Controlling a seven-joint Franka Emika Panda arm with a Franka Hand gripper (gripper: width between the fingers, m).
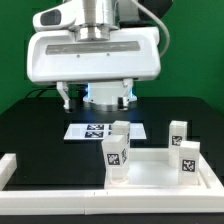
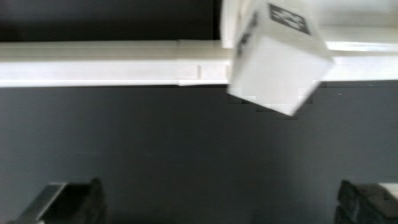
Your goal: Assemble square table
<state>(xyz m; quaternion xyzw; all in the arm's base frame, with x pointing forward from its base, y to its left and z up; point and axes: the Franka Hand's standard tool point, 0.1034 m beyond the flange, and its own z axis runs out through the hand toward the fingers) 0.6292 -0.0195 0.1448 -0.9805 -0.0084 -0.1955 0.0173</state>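
Item: white border rail (image 1: 60,188) along the table's near edge, with a short return up the side at the exterior view's left.

Item: square tabletop panel (image 1: 152,168), white, raised edges, lying flat near the table's near edge, toward the exterior view's right.

Item: legs, white, stubby, tagged, all upright. One leg (image 1: 115,157) stands at the panel's near corner on the exterior view's left; a second (image 1: 187,160) at the panel's opposite side; a third (image 1: 120,131) and a fourth (image 1: 179,131) stand at the panel's far corners. The wrist view shows one tagged leg (image 2: 279,68) against a white rail.

Item: marker board (image 1: 92,130), flat on the black table (image 1: 35,125), behind the panel, toward the table's middle.

Item: arm, upright over the table's near side, wrist tilted off straight down. Pincer (image 1: 97,99) spread wide, holding nothing, hanging in front of the border rail; both dark fingertips (image 2: 71,200) appear in the wrist view, well apart, over bare table.

Item: room, plain green backdrop (image 1: 195,40) beyond the table's far edge.
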